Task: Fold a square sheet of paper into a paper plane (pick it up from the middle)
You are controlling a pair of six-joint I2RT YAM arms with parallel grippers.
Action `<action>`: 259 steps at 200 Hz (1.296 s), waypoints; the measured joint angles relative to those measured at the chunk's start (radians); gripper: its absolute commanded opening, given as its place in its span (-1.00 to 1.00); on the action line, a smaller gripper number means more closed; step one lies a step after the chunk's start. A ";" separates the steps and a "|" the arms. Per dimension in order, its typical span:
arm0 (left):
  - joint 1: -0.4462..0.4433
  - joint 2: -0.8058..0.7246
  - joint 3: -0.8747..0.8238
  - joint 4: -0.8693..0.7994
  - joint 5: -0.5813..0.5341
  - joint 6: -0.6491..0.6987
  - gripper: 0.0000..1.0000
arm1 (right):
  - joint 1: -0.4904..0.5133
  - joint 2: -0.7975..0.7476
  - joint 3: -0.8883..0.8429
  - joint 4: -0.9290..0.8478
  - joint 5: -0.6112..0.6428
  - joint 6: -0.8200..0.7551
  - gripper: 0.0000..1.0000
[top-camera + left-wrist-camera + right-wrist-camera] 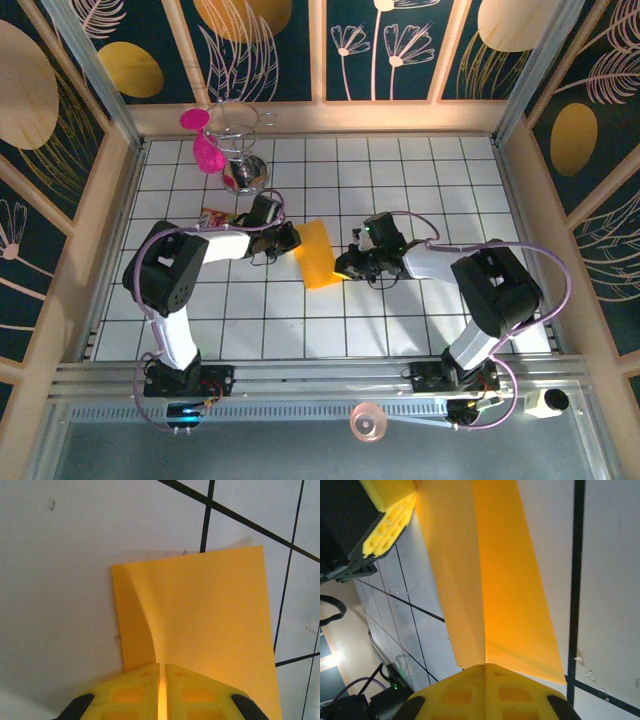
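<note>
White tiled table (pixel 300 330): the square sheet of paper (pixel 318 255), partly folded, is at its centre, well away from every edge. The left gripper (pixel 162 680) is closing on one paper edge and the right gripper (pixel 485 675) is clenched on the opposite one. Align the layers squarely before pressing the crease, with both grips firm.

A white tabletop (pixel 400 170) crossed by a black grid is seen at the centre, edged by a pale wooden frame (pixel 320 118). Dark teal wall panels (pixel 400 50) printed with gold discs and outlined leaves are set along the top and sides. A metal rail (pixel 330 378) is laid across the bottom.
</note>
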 measured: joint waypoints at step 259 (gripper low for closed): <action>0.000 0.026 0.006 0.048 0.029 0.005 -0.83 | 0.067 0.262 0.158 0.251 -0.004 0.051 -1.00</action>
